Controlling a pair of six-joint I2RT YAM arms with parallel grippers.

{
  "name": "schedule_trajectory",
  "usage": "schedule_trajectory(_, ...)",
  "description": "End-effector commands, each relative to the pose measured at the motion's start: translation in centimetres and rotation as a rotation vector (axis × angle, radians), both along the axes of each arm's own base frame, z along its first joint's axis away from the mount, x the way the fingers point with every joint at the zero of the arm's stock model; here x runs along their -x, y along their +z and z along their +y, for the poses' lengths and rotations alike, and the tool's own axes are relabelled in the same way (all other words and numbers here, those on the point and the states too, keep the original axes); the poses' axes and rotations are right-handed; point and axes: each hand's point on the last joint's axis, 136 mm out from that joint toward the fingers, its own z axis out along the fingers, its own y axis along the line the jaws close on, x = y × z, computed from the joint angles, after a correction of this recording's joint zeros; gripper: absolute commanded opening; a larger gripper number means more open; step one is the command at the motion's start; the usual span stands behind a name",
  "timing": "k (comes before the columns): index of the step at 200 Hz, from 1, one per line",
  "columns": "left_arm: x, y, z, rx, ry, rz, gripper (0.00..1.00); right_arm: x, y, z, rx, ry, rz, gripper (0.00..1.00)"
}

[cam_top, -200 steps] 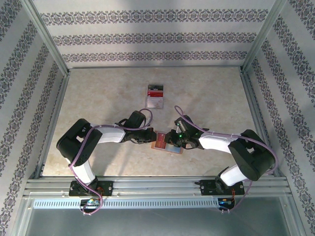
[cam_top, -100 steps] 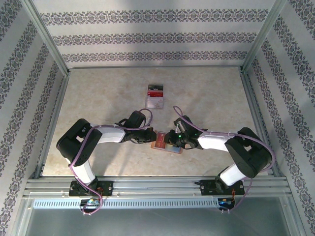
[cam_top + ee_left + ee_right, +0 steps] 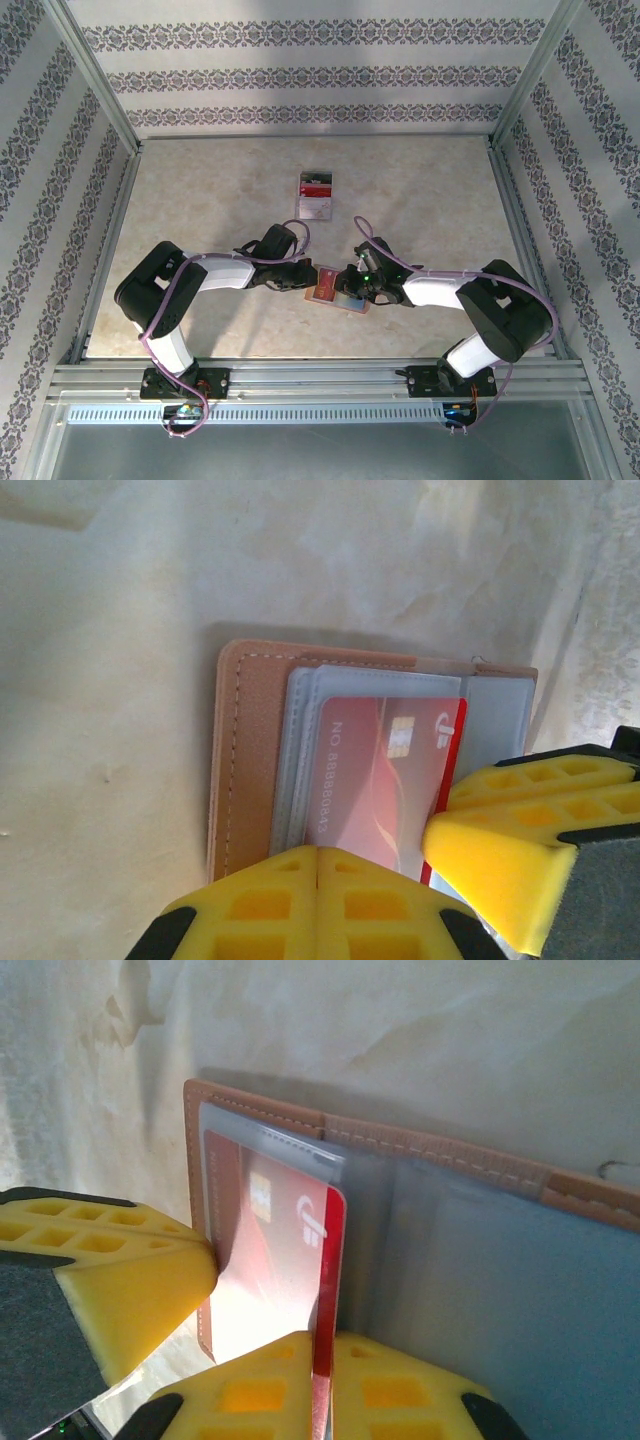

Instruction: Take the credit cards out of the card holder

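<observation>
**Fig. Red card pinched at the open card holder**

The card holder (image 3: 250, 750) lies open and flat on the counter (image 3: 100, 680), directly between the two sets of fingers, with its tan rim around grey-blue pockets. The right fingers (image 3: 338, 1360) are closed on the bare red edge of the red credit card (image 3: 385, 780). This card sits in a clear pocket on the half of the holder nearer the left fingers (its chip and printed number show through the sleeve). The left fingers (image 3: 318, 875) are almost shut, most likely pinching the holder. Their tips meet the holder's edge just beside the right fingers. A small stack (image 3: 316, 195), coloured red, white and dark, lies on the counter well beyond both sets of fingertips.
</observation>
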Motion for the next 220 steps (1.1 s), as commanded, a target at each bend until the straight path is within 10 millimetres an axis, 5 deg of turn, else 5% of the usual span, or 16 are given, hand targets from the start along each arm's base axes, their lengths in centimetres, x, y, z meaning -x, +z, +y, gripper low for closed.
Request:
schedule_trajectory(1, 1.1, -3.3, 3.0, -0.159, 0.045, 0.072, 0.00, 0.5, 0.5, 0.3, -0.027, 0.015, -0.013, 0.07)
schedule_trajectory(146, 0.8, -3.1, 3.0, -0.159, 0.062, 0.073, 0.00, 1.7, -0.5, -1.5, -0.009, -0.019, -0.007, 0.03)
schedule_trajectory(220, -1.0, 3.0, 1.8, -0.079, 0.050, -0.056, 0.02, 1.5, 0.4, -1.7, -0.034, -0.027, -0.037, 0.01)
